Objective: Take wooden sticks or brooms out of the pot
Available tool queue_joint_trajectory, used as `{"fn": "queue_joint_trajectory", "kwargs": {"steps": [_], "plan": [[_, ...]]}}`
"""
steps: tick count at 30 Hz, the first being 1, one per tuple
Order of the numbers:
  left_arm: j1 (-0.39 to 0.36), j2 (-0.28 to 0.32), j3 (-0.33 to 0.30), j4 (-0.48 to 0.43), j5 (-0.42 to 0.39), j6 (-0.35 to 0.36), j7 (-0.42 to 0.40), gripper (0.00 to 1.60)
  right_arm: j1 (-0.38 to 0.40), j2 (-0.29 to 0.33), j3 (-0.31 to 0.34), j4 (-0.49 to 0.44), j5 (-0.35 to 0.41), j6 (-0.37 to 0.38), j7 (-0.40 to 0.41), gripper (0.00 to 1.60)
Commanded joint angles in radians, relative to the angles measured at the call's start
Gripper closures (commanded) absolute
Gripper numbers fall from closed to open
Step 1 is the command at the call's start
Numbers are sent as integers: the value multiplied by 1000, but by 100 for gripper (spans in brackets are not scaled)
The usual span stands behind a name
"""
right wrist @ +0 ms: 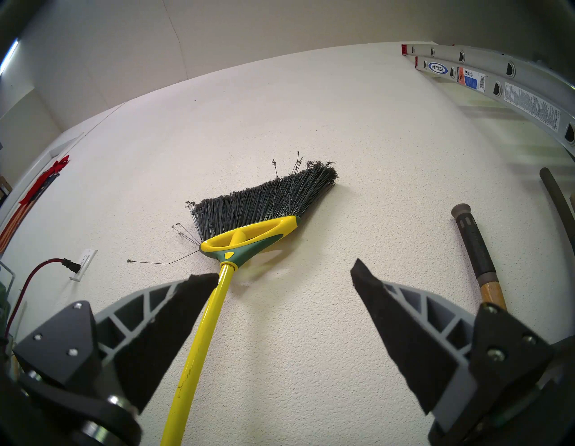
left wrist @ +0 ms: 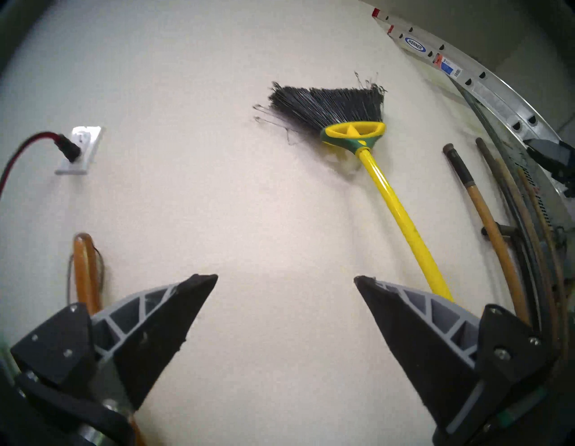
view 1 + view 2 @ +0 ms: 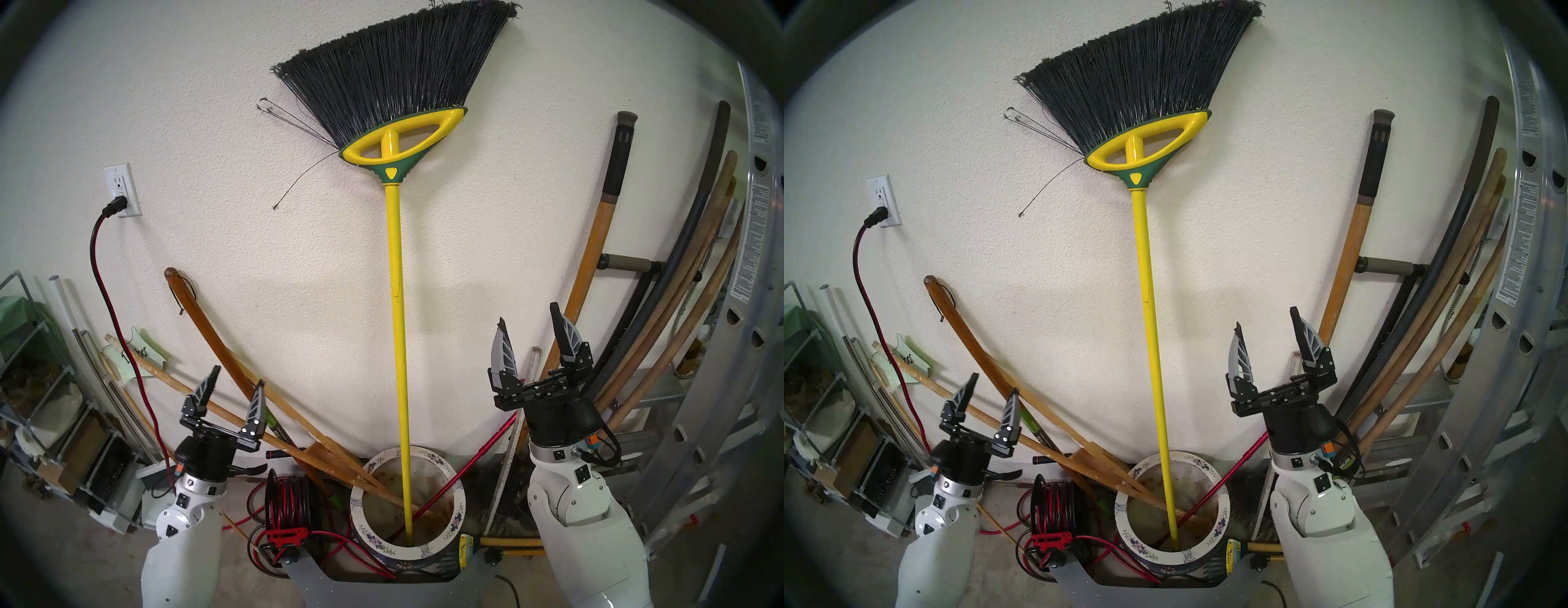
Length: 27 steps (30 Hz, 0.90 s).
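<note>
The broom (image 3: 396, 297) has a yellow pole, a yellow-and-green head and dark bristles. It stands bristles-up against the wall with its pole end in the flower-painted pot (image 3: 355, 505) on the floor. Wooden poles (image 3: 199, 322) lean left out of the pot, and a thin red rod (image 3: 466, 463) leans right. My left gripper (image 3: 238, 377) is open and empty, up in front of the wooden poles and left of the broom. My right gripper (image 3: 527, 313) is open and empty, right of the broom pole and apart from it. The pole (image 1: 202, 327) shows beside one finger in the right wrist view.
A red-and-black cable reel (image 3: 288, 496) stands left of the pot, with its cord plugged into a wall outlet (image 3: 123, 191). Long-handled tools (image 3: 602, 237) and an aluminium ladder (image 3: 755, 297) lean at the right. A wire shelf (image 3: 34, 382) stands at the far left.
</note>
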Motion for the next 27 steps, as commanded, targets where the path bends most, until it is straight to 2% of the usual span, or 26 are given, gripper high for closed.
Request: {"fn": "queue_joint_trajectory", "kwargs": {"steps": [1,5,9,10,13,16,18,20,23,25,27], "plan": [[-70,10,99,65,48,53,-57,0,0,1,-1,0,-1,1,1,0],[-104,16,139,108,83,73,-76,0,0,1,-1,0,-1,1,1,0],[-159,23,194,179,104,115,-113,0,0,1,-1,0,-1,1,1,0],[-181,27,222,209,116,143,-130,0,0,1,-1,0,-1,1,1,0],[-202,25,244,237,134,166,-136,0,0,1,-1,0,-1,1,1,0],[-261,10,286,317,162,201,-156,0,0,1,-1,0,-1,1,1,0],[-288,-2,299,358,170,220,-156,0,0,1,-1,0,-1,1,1,0],[-282,-7,301,355,173,236,-151,0,0,1,-1,0,-1,1,1,0],[-348,-28,328,453,200,255,-151,0,0,1,-1,0,-1,1,0,0],[-343,-35,327,451,204,261,-143,0,0,1,-1,0,-1,1,0,0],[-375,-47,335,496,212,269,-143,0,0,1,-1,0,-1,1,0,0]]}}
